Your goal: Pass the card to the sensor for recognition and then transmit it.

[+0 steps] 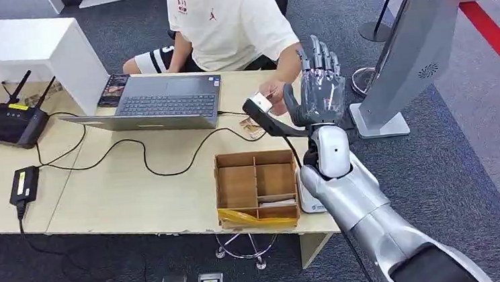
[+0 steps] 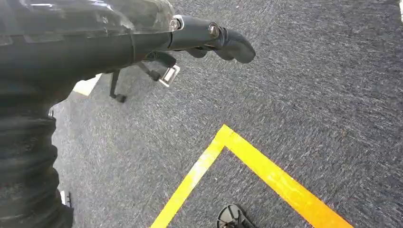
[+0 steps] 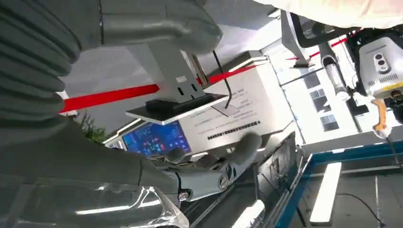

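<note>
Raised near the right far corner of the surface (image 1: 136,190), the right hand (image 1: 321,88) has its dark fingers (image 1: 321,54) spread upright, holding nothing. A person's hand (image 1: 272,92) just beside it is close to the small white wrist camera; next, the open, empty hand draws back.

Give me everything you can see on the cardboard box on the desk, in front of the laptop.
The cardboard box is a shallow, open-topped brown tray split by cardboard dividers into several compartments. It sits flat near the desk's front edge. A pale flat item lies in a right-hand compartment; what it is, I cannot tell. A crumpled yellow wrapping runs along its near wall. A white device sits beside its right side. The right hand hovers beyond it, not touching.
</note>
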`<state>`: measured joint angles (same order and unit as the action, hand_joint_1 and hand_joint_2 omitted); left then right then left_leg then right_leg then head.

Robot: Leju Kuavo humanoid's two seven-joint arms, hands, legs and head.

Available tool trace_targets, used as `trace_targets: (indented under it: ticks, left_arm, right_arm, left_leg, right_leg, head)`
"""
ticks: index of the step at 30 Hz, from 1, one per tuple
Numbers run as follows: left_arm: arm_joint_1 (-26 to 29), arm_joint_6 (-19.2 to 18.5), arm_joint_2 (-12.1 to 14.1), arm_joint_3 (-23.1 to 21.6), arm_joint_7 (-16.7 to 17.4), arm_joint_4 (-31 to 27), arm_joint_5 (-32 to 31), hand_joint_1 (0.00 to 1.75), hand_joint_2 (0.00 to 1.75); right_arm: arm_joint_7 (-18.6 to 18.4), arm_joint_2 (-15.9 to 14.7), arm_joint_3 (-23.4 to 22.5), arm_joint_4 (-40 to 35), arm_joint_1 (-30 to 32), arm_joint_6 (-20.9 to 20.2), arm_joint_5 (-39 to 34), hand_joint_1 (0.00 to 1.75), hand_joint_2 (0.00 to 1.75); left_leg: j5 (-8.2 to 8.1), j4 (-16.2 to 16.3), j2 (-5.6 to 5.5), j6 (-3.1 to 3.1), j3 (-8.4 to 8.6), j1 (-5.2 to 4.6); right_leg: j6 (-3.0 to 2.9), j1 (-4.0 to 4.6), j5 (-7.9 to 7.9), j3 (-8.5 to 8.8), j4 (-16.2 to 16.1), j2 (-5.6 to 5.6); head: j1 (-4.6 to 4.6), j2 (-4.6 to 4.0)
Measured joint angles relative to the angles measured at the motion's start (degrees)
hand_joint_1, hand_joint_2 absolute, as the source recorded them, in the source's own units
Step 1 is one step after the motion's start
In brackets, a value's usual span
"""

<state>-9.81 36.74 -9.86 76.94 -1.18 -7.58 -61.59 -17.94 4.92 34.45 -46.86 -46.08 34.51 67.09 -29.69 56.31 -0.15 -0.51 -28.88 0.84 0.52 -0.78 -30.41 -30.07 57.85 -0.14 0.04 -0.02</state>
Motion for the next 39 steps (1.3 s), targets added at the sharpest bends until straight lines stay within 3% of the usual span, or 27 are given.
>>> trace_targets:
  ticks: [8, 20, 26, 29, 33, 39]
  left_arm:
    - [0.0, 0.9, 0.0, 0.3, 0.0, 0.0, 0.5, 0.00, 1.75]
    - [0.0, 1.6, 0.0, 1.7, 1.4, 0.0, 0.2, 0.00, 1.75]
    - [0.0, 2.2, 0.0, 2.8, 1.3, 0.0, -0.5, 0.00, 1.75]
    - [-0.1, 2.9, 0.0, 3.5, 1.2, 0.0, -0.4, 0.00, 1.75]
    - [-0.1, 3.0, 0.0, 4.7, 0.5, 0.0, -0.4, 0.00, 1.75]
    - [-0.2, 2.9, 0.1, 6.0, -0.8, 0.0, -1.9, 0.00, 1.75]
  right_arm:
    - [1.2, -2.6, -2.8, -2.5, 2.7, 3.9, -10.0, 0.00, 1.75]
    - [9.5, -4.8, -14.1, -8.7, 13.1, 4.0, -13.8, 0.00, 1.75]
    - [20.3, -4.3, -23.6, -9.2, 20.1, 4.0, -14.7, 0.00, 1.75]
    - [25.9, -2.3, -30.2, -9.0, 22.9, 4.0, -13.9, 0.00, 1.75]
    - [29.7, -0.5, -38.8, -7.5, 25.1, 4.0, -14.1, 0.00, 1.75]
    - [29.9, -0.9, -54.6, 3.7, 26.8, 4.0, -20.9, 0.00, 1.75]
  left_leg:
    - [0.00, 0.0, 0.03, 0.00, 0.05, 0.00]
    - [-0.05, 0.0, 0.14, 0.01, 0.08, 0.01]
    - [-0.06, 0.0, 0.09, 0.01, -0.02, 0.01]
    - [-0.07, 0.0, 0.10, 0.01, -0.01, 0.01]
    - [-0.07, 0.0, 0.09, 0.01, -0.04, 0.01]
    - [-0.08, 0.0, 0.10, 0.02, -0.03, -0.01]
  right_leg:
    - [0.00, 0.00, 0.00, 0.01, 0.0, 0.07]
    - [0.00, 0.01, 0.00, -0.02, 0.0, 0.12]
    - [0.00, 0.00, 0.00, -0.03, 0.0, 0.04]
    - [0.01, 0.00, -0.01, -0.04, 0.0, 0.08]
    - [0.01, 0.00, -0.01, -0.07, 0.0, 0.08]
    - [0.01, -0.01, -0.01, -0.07, -0.1, 0.09]
  head:
    - [-0.02, 0.00]
    - [0.00, 0.00]
    - [0.00, 0.00]
    - [-0.02, 0.00]
    - [-0.02, 0.02]
    - [0.00, 0.00]
